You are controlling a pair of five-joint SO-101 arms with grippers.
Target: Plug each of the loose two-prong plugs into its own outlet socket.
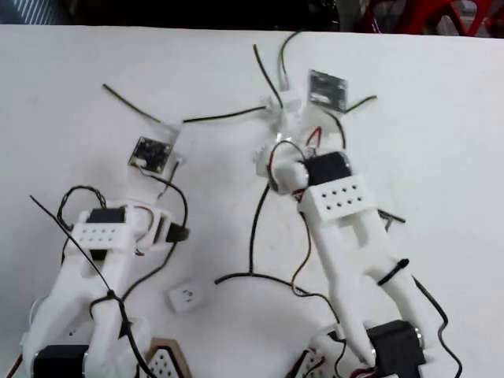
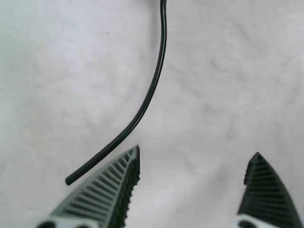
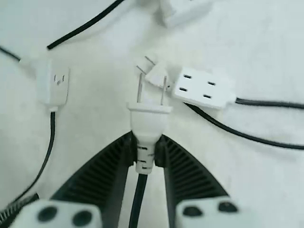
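My right gripper [image 3: 145, 142] is shut on the rear of a white two-prong plug [image 3: 148, 118], whose black cord runs back between the fingers. Its prongs point at a second, loose white plug [image 3: 153, 72] lying just beyond. A white outlet socket [image 3: 204, 89] with several slots lies beside that loose plug on a black cord. Another white socket [image 3: 54, 84] lies off to the other side. My left gripper [image 2: 196, 152] stands open over the bare white table, with the free end of a black cord [image 2: 152, 85] by one fingertip [image 2: 128, 166].
In the high view a small white socket [image 1: 187, 295] lies near the front between the arms. Black cords cross the middle. The white table [image 1: 441, 157] has free room on the right.
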